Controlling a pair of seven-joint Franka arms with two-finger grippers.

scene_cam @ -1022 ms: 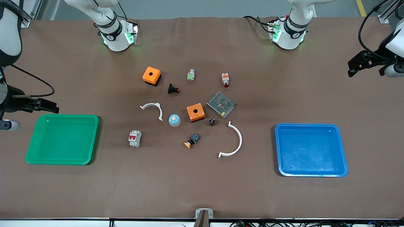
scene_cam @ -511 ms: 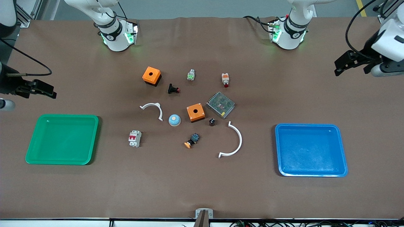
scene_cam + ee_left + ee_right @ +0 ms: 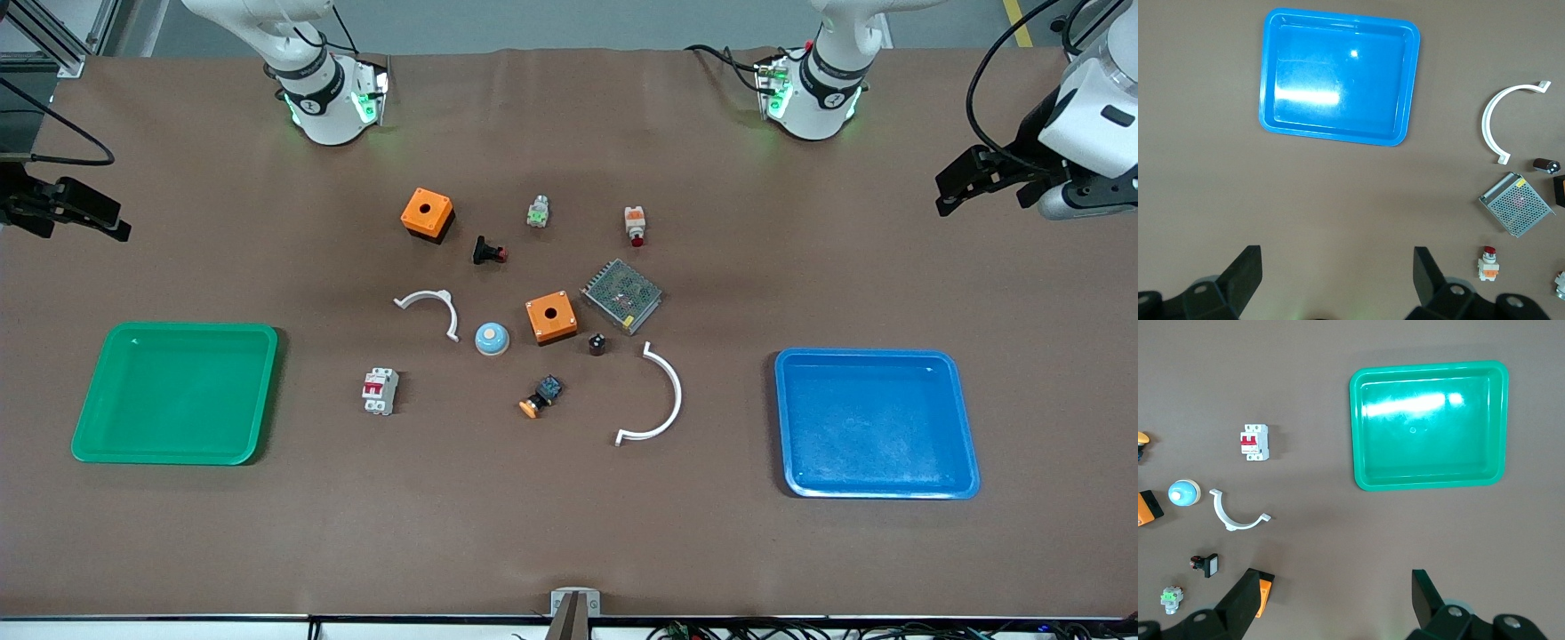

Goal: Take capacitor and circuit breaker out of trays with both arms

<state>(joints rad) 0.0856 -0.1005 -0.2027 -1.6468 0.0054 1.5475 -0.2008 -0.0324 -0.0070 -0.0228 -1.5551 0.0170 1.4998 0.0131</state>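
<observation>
The capacitor, a tiny black cylinder, stands beside an orange box near the table's middle; it also shows in the left wrist view. The breaker, a white-grey block with red levers, lies between the middle cluster and the green tray; it also shows in the right wrist view. My left gripper is open and empty, high over bare table at the left arm's end. My right gripper is open and empty, high over bare table at the right arm's end.
A blue tray sits toward the left arm's end. In the middle lie two orange boxes, a mesh-covered unit, two white curved clips, a blue dome and several small push-buttons and switches.
The right gripper has moved away from the green tray's corner toward the bases' side. The left gripper has shifted a little toward the table's middle. Nothing on the table has moved.
</observation>
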